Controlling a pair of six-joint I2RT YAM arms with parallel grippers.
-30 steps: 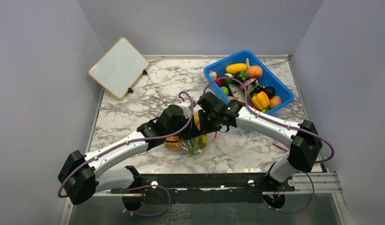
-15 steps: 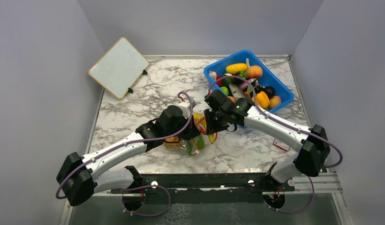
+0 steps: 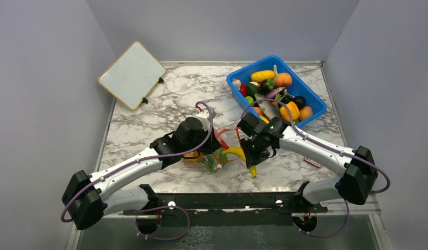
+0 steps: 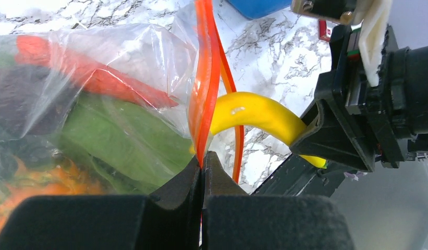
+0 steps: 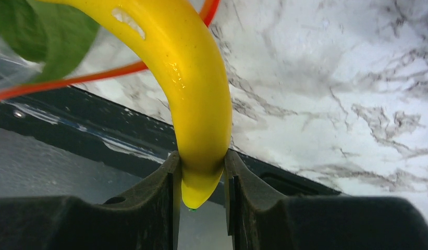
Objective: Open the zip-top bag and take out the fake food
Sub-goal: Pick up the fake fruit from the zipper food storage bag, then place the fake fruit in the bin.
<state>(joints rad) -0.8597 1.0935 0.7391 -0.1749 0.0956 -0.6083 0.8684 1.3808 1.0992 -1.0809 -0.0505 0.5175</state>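
The clear zip-top bag point(image 3: 214, 159) lies near the table's front edge, and my left gripper point(image 3: 216, 148) is shut on its red-orange zip strip point(image 4: 206, 78). In the left wrist view the strip runs straight up from my closed gripper point(image 4: 202, 159). A green leaf point(image 4: 123, 135) and orange fake food point(image 4: 24, 203) show through the plastic. My right gripper point(image 3: 249, 162) is shut on the end of a yellow banana point(image 3: 236, 152). Its far end still reaches the spread bag mouth. In the right wrist view the banana point(image 5: 185, 67) is clamped between my right gripper's point(image 5: 201, 166) fingers.
A blue bin point(image 3: 277, 58) full of toy fruit stands at the back right. A small whiteboard point(image 3: 132, 74) leans at the back left. A small red and white item point(image 3: 312, 161) lies by the right arm. The black front rail point(image 3: 227, 200) runs just below the bag.
My right gripper has moved right and toward the near edge, drawing the banana out through the bag's mouth. The left gripper has kept its hold in the same place.
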